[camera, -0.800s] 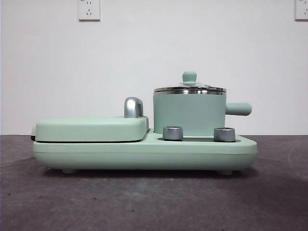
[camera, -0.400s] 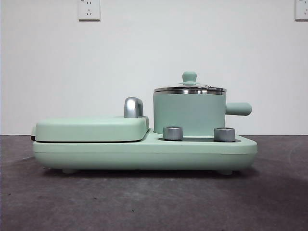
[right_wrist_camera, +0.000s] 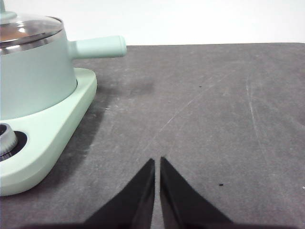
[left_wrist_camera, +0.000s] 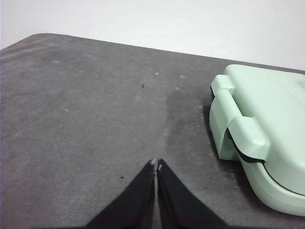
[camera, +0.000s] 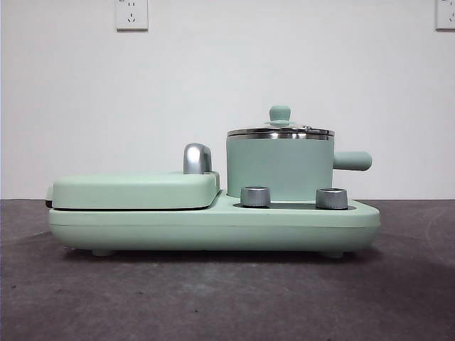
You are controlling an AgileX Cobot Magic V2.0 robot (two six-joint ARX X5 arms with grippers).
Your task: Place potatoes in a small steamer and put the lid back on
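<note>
- Front view: mint-green cooker base point(camera: 213, 226) sits on dark grey bench point(camera: 227, 298), white wall behind.
- Small steamer point(camera: 279, 169) stands upright on base, approx 2 o'clock from base centre; stubby handle point(camera: 352, 160) sticks out toward 3 o'clock.
- Lid point(camera: 280, 131) is seated on steamer rim, green knob point(camera: 279, 114) up at 12 o'clock. Contents of pot not visible.
- Flat griddle cover point(camera: 135, 190) closed, at 9 o'clock of steamer; chrome handle point(camera: 197, 158) just beside the pot wall.
- Two steel dials point(camera: 255, 196) and point(camera: 331, 198) on base, in front of steamer.
- Potato: not seen in any view.
- Left claw point(left_wrist_camera: 156, 165): jaws pressed together, tips meeting, holding nothing. Hovers over bare bench; hinge end of griddle section point(left_wrist_camera: 259, 138) near, at approx 2 o'clock from the tips, not touching.
- Right claw point(right_wrist_camera: 157, 162): jaws together w/ only a hairline gap, holding nothing. Over bare bench; steamer, lid and base corner near, apart from tips.
- No arm in front view.
</note>
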